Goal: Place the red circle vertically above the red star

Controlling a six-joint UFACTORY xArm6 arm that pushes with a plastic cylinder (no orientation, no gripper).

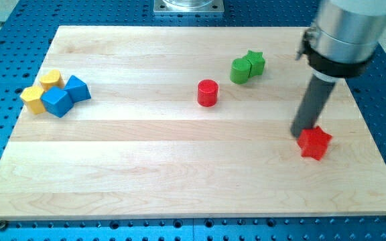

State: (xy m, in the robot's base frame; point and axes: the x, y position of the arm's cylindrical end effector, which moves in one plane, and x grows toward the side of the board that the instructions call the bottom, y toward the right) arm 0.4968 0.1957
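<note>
red star touches my tip — red circle well apart, leftward.

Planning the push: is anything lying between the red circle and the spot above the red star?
Nothing visible does. The red cylinder-shaped circle has bare board toward the red star block; my tip touches the star's upper left.
</note>
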